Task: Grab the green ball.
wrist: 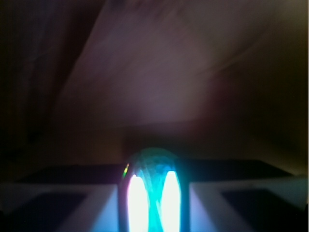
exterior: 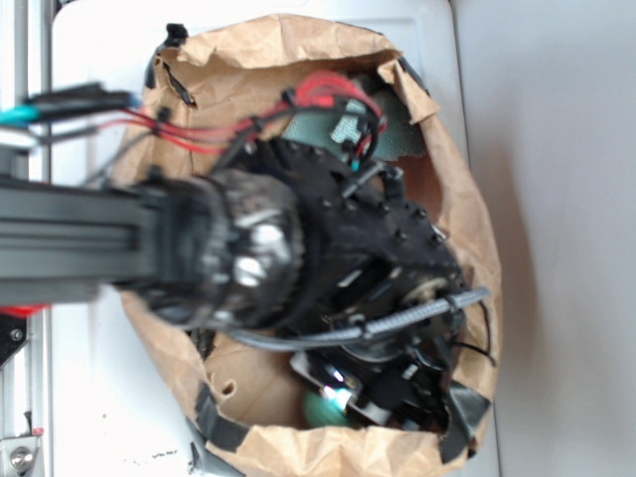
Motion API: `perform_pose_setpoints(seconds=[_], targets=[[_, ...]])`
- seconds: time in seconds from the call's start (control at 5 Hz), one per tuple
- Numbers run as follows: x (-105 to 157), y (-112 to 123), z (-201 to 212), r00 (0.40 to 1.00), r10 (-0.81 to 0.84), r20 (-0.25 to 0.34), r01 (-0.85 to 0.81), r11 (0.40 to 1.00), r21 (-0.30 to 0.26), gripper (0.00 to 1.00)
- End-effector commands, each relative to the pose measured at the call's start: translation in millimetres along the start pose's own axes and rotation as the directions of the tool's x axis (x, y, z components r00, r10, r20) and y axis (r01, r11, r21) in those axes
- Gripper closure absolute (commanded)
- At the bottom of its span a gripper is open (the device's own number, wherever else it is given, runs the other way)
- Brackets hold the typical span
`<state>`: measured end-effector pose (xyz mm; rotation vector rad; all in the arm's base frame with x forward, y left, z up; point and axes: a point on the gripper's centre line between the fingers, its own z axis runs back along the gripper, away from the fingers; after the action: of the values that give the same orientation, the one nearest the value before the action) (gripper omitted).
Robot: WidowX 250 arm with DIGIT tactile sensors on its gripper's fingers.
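Note:
My arm reaches down into a brown paper bag (exterior: 467, 229), and its black body hides most of the bag's inside. At the bag's near end, the green ball (exterior: 320, 407) peeks out beside my gripper (exterior: 343, 397). The wrist view is dark. There the green ball (wrist: 153, 166) glows teal with two bright glare streaks, and it fills the gap of the gripper (wrist: 153, 203). A pale finger (wrist: 104, 208) presses in on each side, so the jaws stand shut on the ball.
A pale green woven cloth (exterior: 402, 134) lies at the bag's far end under red wires (exterior: 328, 89). The bag's paper walls stand close all round the gripper. The bag rests on a white surface (exterior: 89, 407), with a metal rail (exterior: 25, 60) at the left.

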<state>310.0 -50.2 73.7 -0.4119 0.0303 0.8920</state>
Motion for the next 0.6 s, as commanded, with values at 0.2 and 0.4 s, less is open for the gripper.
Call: perform_pose_setpoints(seconds=[0.2,0.4], targets=[[13.5,3.6,119.3,0.938,0.000,0.347,-0.006,1.000,0.014,1.00],[10.9,11.0,143.0,0.897,-0.038,0.441,0.011,0.998,0.065,1.00]])
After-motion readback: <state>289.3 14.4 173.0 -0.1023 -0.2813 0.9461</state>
